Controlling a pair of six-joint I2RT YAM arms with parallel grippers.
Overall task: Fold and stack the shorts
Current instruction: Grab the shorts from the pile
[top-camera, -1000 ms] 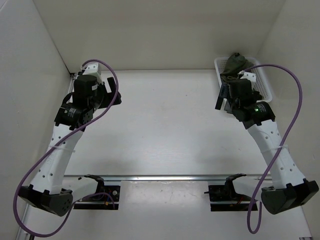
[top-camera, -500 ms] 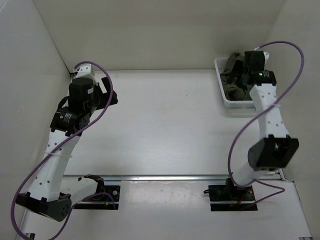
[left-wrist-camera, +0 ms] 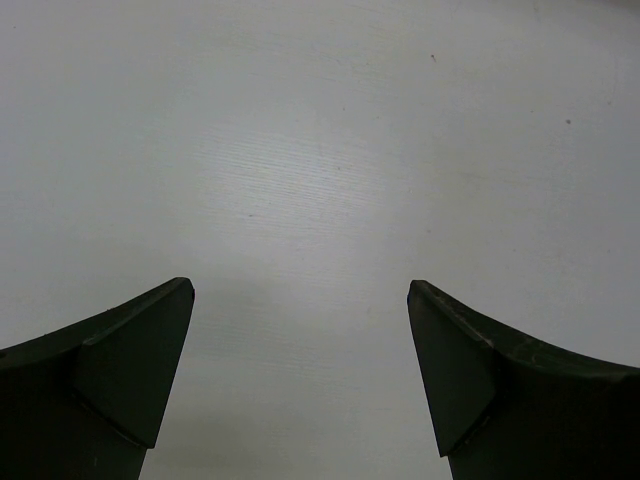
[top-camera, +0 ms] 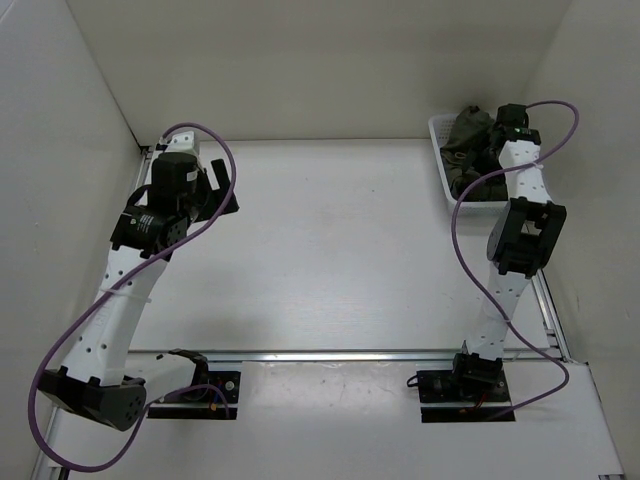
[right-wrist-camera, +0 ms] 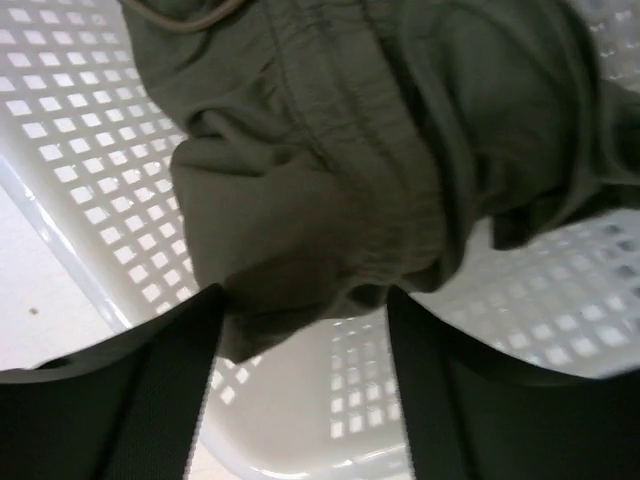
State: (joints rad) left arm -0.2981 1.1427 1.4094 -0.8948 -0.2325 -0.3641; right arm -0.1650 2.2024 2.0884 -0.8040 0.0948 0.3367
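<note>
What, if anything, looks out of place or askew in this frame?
Nothing spilled or damaged. The shorts lie crumpled in the white basket at the far right, a fold between the open jaws of the right gripper. The left gripper is open over the table.

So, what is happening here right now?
The right gripper is at the white basket in the far right corner. It is open just above the crumpled green shorts lying in it, not closed on them. The left gripper hangs open over the table, holding nothing. No folding yet.
</note>
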